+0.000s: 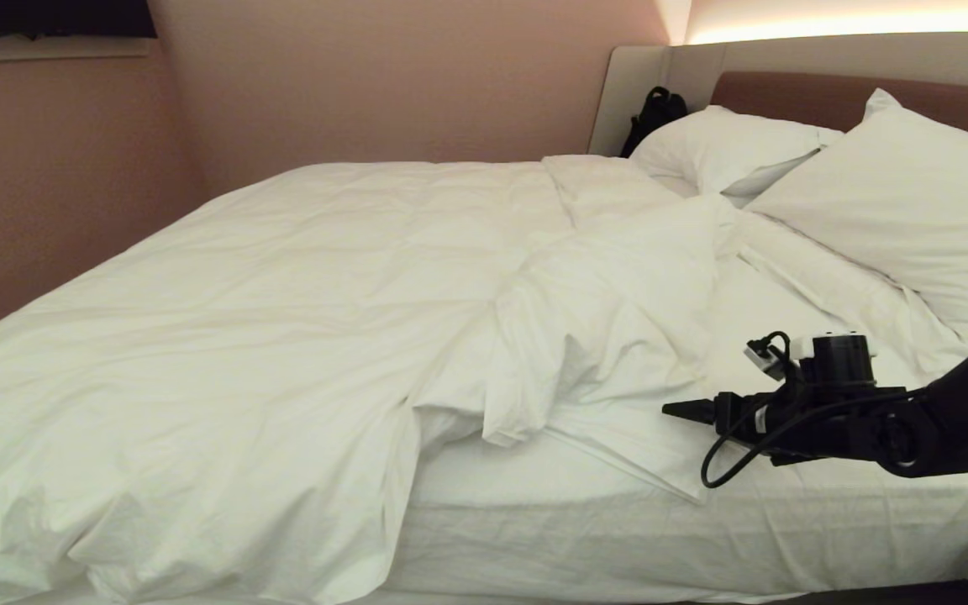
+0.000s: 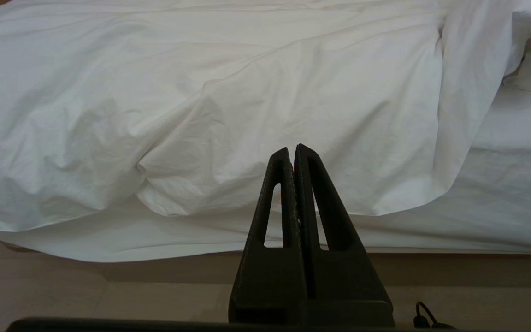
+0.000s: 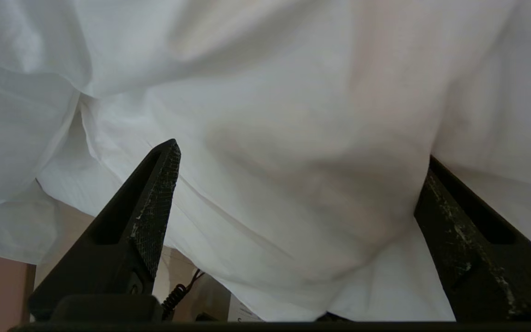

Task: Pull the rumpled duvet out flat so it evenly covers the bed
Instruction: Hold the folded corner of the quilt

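The white duvet (image 1: 282,294) lies over the left part of the bed (image 1: 618,529) and hangs over its near side. Its right end is bunched and folded back in a rumpled heap (image 1: 618,302), leaving bare sheet (image 1: 786,319) toward the pillows. My right gripper (image 1: 677,412) reaches in low from the right, level, at the edge of the folded flap. In the right wrist view my right gripper (image 3: 302,154) is open wide, with white duvet cloth (image 3: 270,115) spanning the gap. My left gripper (image 2: 293,150) is shut and empty, pointing at the overhanging duvet (image 2: 201,92).
Two plump pillows (image 1: 728,143) (image 1: 912,202) lean on the padded headboard (image 1: 786,92). A black bag (image 1: 656,113) sits in the far corner by the headboard. A pinkish wall (image 1: 55,168) runs along the bed's far left side. Floor (image 2: 62,286) shows below the duvet's hem.
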`<state>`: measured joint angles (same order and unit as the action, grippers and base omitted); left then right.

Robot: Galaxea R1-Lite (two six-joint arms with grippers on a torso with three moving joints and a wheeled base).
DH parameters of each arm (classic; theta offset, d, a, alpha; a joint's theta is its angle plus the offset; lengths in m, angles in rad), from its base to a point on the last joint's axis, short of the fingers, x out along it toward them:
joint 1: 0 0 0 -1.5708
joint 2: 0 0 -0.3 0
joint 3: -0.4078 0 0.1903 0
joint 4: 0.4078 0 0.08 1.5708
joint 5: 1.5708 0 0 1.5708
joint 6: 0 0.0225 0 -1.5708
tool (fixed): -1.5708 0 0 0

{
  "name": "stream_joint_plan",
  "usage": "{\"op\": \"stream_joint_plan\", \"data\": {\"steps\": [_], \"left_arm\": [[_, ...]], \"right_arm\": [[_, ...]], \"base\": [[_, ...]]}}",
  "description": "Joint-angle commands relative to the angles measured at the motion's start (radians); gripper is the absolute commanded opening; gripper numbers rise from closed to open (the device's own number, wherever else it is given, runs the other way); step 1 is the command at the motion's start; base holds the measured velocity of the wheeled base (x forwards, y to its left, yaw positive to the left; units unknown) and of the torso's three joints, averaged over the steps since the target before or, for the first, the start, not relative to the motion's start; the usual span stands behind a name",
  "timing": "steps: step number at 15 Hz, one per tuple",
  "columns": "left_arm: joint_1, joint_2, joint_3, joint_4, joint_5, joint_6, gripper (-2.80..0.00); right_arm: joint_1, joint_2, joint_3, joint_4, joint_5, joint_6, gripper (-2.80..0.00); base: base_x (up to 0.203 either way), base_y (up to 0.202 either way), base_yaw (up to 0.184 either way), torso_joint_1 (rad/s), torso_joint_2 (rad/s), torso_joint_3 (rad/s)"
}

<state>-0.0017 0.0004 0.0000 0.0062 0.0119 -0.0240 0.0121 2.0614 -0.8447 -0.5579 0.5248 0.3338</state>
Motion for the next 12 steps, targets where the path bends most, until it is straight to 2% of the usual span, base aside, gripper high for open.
{"op": "stream_joint_plan", "data": {"steps": [1, 10, 11, 12], "left_arm": [[0.0, 0.0, 0.0, 0.0, 0.0, 0.0, -2.8], [0.0, 0.0, 0.0, 0.0, 0.0, 0.0, -2.8], [0.0, 0.0, 0.0, 0.0, 0.0, 0.0, -2.8], [0.0, 0.0, 0.0, 0.0, 0.0, 0.0, -2.8]], "right_arm": [[0.015, 0.019, -0.017, -0.004, 0.006, 0.004, 0.0], [0.051, 0.035, -0.06, 0.0, 0.003, 0.042, 0.0], [0.051, 0.033, -0.059, 0.0, 0.001, 0.043, -2.8], [0.051, 0.034, -0.059, 0.0, 0.001, 0.042, -2.8]], "base": [[0.0, 0.0, 0.0, 0.0, 0.0, 0.0], [0.0, 0.0, 0.0, 0.0, 0.0, 0.0], [0.0, 0.0, 0.0, 0.0, 0.0, 0.0], [0.0, 0.0, 0.0, 0.0, 0.0, 0.0]]}}
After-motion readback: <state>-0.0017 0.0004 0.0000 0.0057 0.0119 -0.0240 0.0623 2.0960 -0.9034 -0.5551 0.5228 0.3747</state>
